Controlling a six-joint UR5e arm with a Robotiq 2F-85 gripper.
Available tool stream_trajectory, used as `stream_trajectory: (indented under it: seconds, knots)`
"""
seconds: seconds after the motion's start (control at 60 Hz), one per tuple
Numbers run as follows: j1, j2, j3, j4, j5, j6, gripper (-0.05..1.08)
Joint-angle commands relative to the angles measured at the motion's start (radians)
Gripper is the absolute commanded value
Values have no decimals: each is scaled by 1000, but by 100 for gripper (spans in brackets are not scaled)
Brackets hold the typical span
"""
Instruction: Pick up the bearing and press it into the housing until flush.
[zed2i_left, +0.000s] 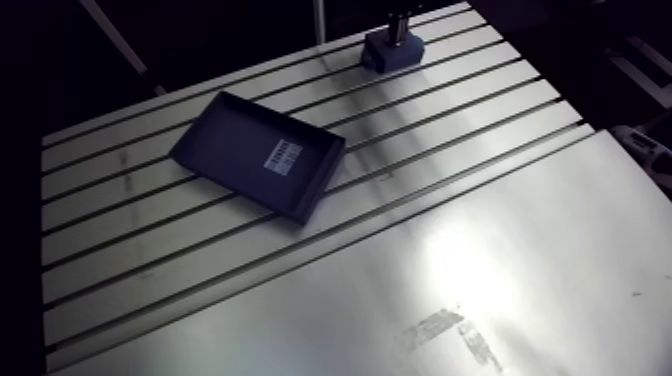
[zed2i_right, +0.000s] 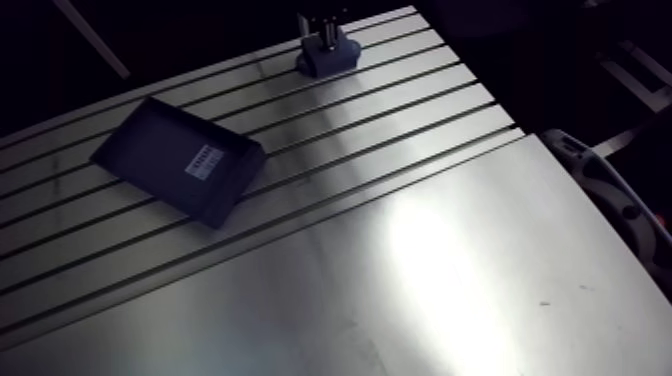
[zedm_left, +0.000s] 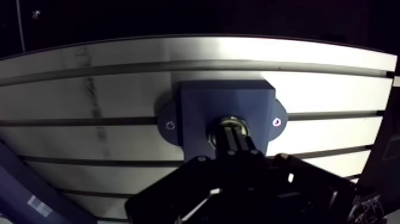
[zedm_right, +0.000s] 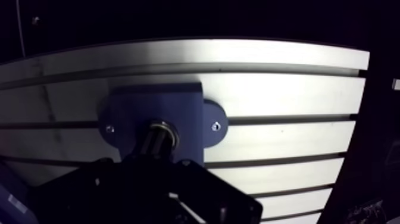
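Observation:
The blue housing (zedm_left: 196, 110) stands on the slotted table (zed2i_left: 120, 215) at its far edge, held by a screw in each side flange. A metal bearing (zedm_left: 229, 123) sits in its round bore. My gripper (zedm_left: 236, 138) is directly over the bore, its two fingers pressed together with their tips on the bearing. How deep the bearing sits is hidden by the fingers. In the arm view the gripper (zed2i_left: 400, 25) comes down onto the housing (zed2i_left: 385, 55).
A dark blue shallow tray (zed2i_left: 215, 130) with a white label (zed2i_left: 283, 158) lies askew on the slots, nearer than the housing. A smooth metal sheet (zed2i_left: 500, 270) covers the near part of the table. The table's far edge runs just beyond the housing.

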Motion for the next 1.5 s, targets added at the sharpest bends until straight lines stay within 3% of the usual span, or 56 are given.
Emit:
stream_trajectory:
  seconds: [0.017,1.5]
  knots:
    - [1,2,3,0,0,0,108]
    - [1,-1,19,-2,-1,-1,108]
